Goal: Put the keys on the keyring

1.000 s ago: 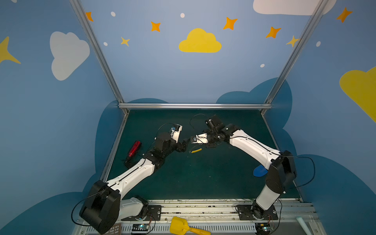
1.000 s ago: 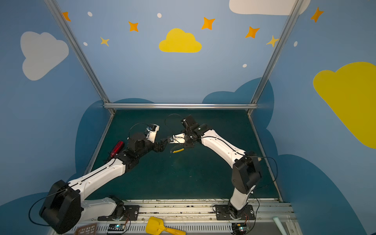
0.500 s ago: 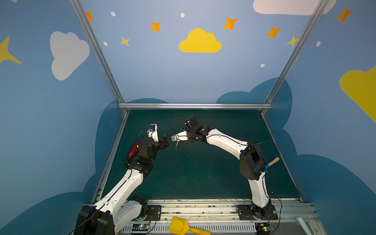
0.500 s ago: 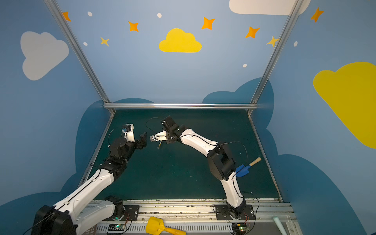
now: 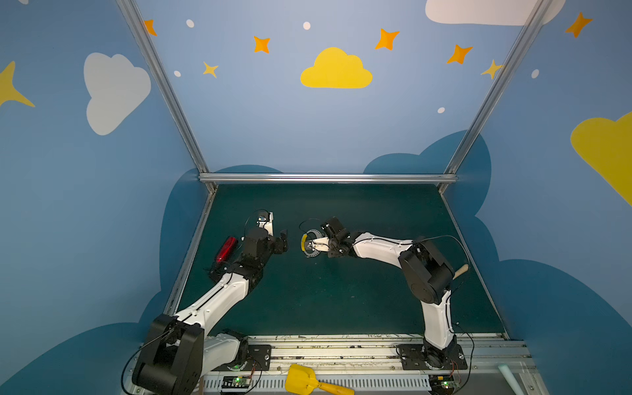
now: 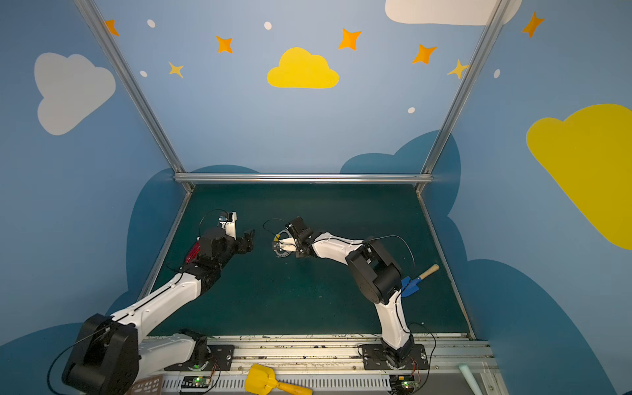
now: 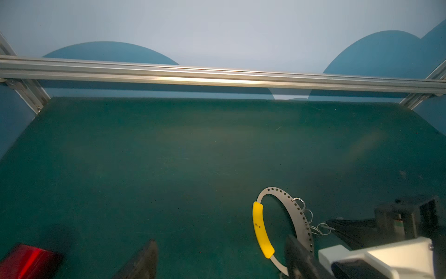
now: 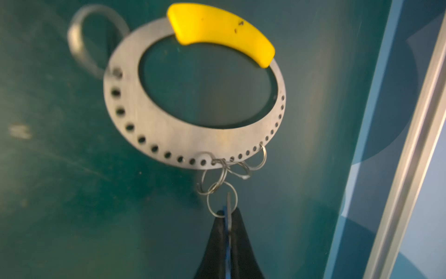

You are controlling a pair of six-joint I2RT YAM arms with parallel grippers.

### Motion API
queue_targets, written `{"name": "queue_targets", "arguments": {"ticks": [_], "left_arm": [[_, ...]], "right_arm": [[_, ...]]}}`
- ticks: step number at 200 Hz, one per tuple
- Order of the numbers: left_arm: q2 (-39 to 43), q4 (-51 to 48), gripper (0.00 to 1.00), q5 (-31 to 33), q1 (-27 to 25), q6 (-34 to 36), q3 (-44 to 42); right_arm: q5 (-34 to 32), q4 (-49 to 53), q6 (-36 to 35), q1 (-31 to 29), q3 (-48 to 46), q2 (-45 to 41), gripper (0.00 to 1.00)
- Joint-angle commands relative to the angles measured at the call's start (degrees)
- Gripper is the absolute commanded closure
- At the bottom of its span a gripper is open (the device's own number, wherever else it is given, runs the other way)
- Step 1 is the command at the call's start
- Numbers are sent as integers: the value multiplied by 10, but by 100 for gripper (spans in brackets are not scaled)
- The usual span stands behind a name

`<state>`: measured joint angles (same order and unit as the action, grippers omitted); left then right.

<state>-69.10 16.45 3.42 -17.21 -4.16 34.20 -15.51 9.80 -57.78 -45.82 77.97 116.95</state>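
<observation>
Silver key (image 8: 228,205), seemingly edge-on, is being pinched lengthwise in the right gripper's (image 8: 228,213) closed jaws, pointing at the keyring (image 8: 169,142) linked to it by wire loops (image 8: 224,172) over the mat (image 8: 72,193). The left gripper (image 7: 220,241) is being held open, empty.

we count one large grey metal hoop with a yellow arc (image 8: 147,123), four small wire loops (image 8: 222,200) on its rim as far as the blur allows, one thin silver key with a blue tag (image 8: 228,203), one red cylinder (image 5: 226,249), one blue toy shovel with a wooden handle (image 6: 408,286), one yellow plastic scoop (image 5: 299,378) and two white and black robot arms (image 5: 222,301).
</observation>
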Motion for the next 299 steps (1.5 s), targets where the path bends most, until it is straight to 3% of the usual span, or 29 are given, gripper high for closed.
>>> {"name": "queue_targets", "arguments": {"ticks": [1, 53, 67, 87, 94, 98, 102, 132, 176, 217, 242, 257, 280, 299], "left_arm": [[-12, 0, 19, -16, -4, -4, 23], [-45, -11, 19, -7, -11, 3, 44], [-53, -16, 19, -9, -12, 6, 51], [-65, -24, 19, -7, -14, 10, 63], [-67, -27, 19, -5, -15, 11, 67], [-67, -29, 19, -4, -15, 13, 69], [-68, -30, 19, -3, -16, 13, 69], [-64, -49, 19, 17, -16, 30, 81], [-44, -69, 14, 97, -9, 68, 81], [-44, -44, 12, 165, 44, 51, 34], [-64, 16, 11, 175, 93, 6, -18], [-78, 102, 11, 177, 108, 1, -62], [-99, 184, 10, 177, 119, 13, -95], [-124, 255, 9, 123, 139, 18, -120]], "right_arm": [[-18, -20, 46, 10, -14, -28, 100], [-28, -28, 82, 29, -73, -39, 100], [-21, -28, 84, 36, -87, -42, 89], [-5, -28, 93, 50, -98, -52, 65], [-1, -24, 99, 55, -101, -58, 43], [2, -24, 100, 58, -103, -62, 18], [6, -24, 103, 61, -107, -68, 13], [71, 10, 105, 94, -132, -120, 11], [91, 27, 137, 151, -192, -211, 11], [204, -28, 301, 287, -261, -330, 11], [251, -172, 435, 389, -363, -390, 11], [276, -258, 458, 430, -408, -403, 11], [305, -215, 492, 459, -398, -406, 11], [288, -138, 516, 455, -357, -405, 11]]}}
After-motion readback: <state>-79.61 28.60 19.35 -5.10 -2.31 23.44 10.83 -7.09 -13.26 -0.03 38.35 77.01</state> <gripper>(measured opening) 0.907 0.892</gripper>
